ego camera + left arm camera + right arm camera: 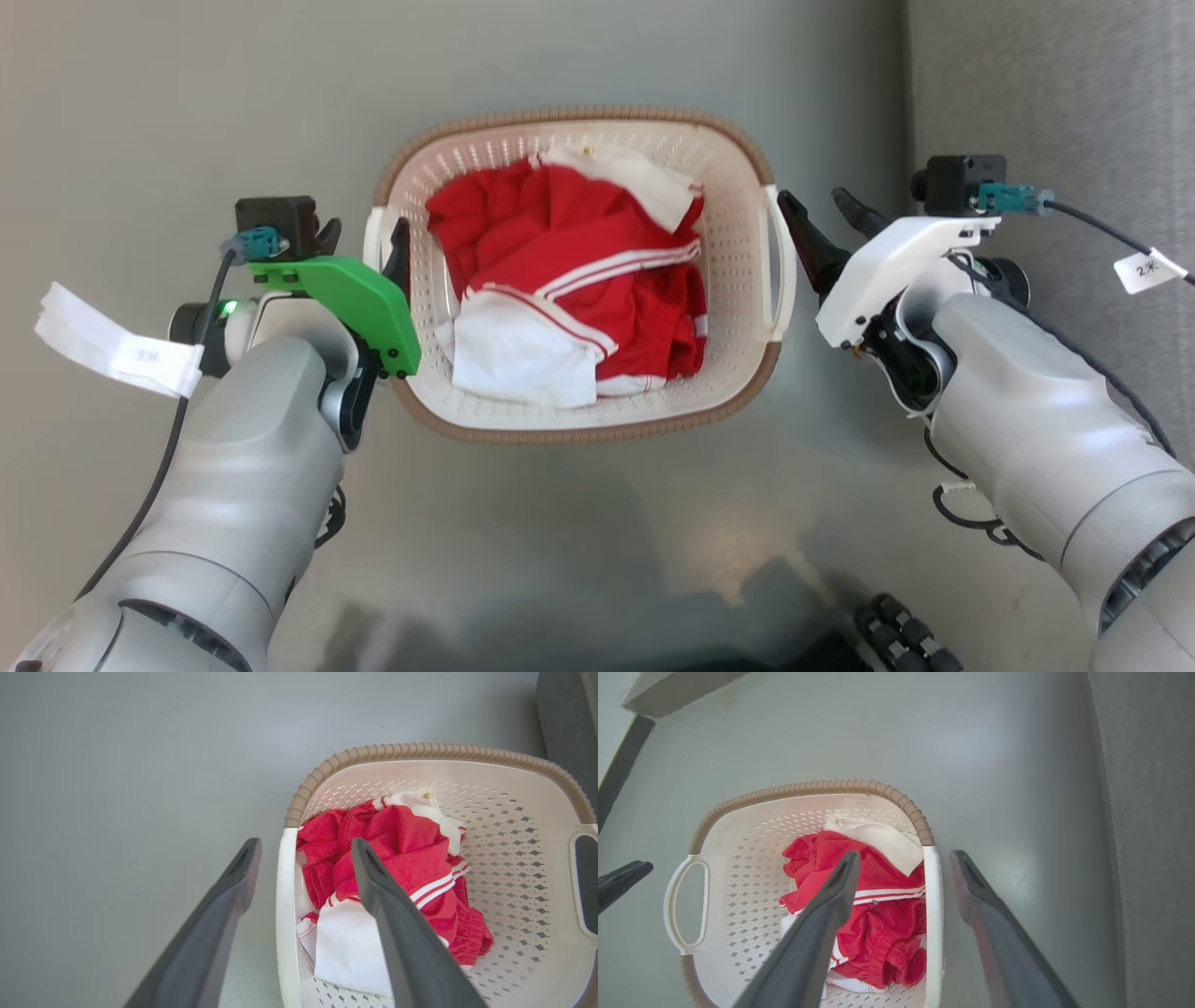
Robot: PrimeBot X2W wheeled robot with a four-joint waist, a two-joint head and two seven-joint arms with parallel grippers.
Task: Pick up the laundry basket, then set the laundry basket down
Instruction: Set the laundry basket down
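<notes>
Left pincer (366, 241) and right pincer (815, 201) both gaped open, each straddling one of the white side handles (782, 280) of the laundry basket (579, 431), seemingly so a squeeze would grip both ends evenly. That basket rested on the grey floor (597, 541) between them.

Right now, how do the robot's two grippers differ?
The left gripper wears a green cover; the right gripper a white one. The left gripper's inner finger sits over the laundry basket wall; the right gripper's tips lie just outside its handle in the head view. Both are open, flanking the basket.
</notes>
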